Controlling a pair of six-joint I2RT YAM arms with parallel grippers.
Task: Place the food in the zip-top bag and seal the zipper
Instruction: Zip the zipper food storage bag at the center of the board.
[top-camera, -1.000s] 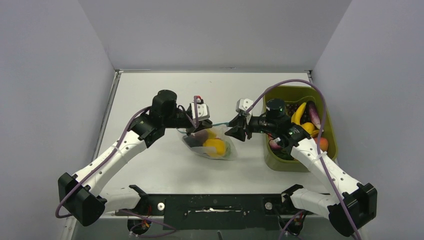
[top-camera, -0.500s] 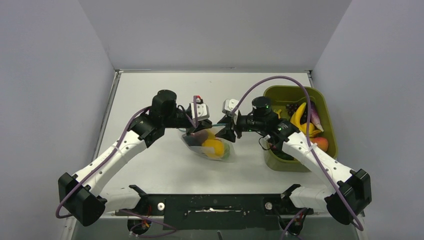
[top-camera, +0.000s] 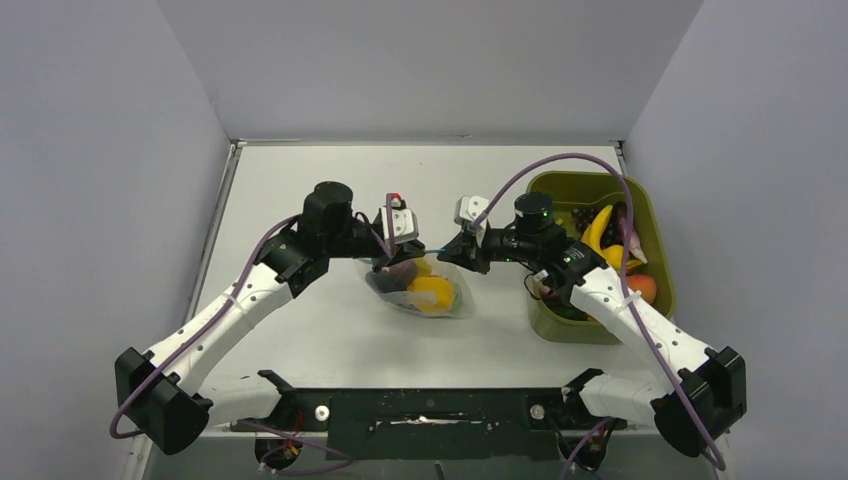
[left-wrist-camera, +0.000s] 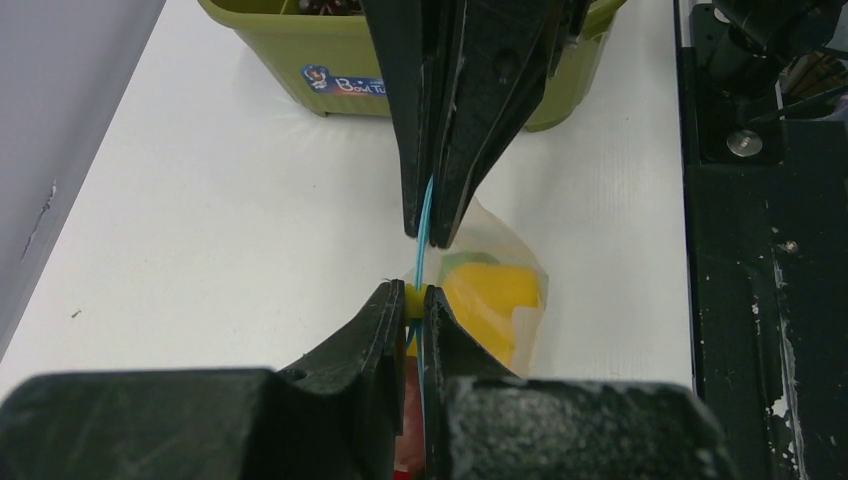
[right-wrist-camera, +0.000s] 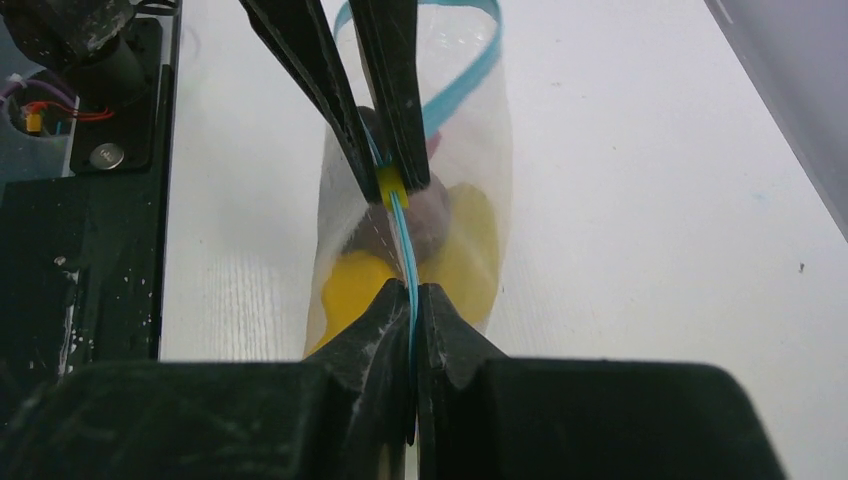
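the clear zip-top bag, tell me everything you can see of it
A clear crinkly plastic pouch resting on the white table, holding yellow, purple and green toy food. Its teal zipper strip is stretched taut between both grippers: the left gripper is shut on its yellow piece, the right gripper on the strip. Past the left gripper the strip bows open.

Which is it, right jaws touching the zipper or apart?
Touching. The right wrist view shows the right gripper shut on the zipper, strip pinched between its jaws.
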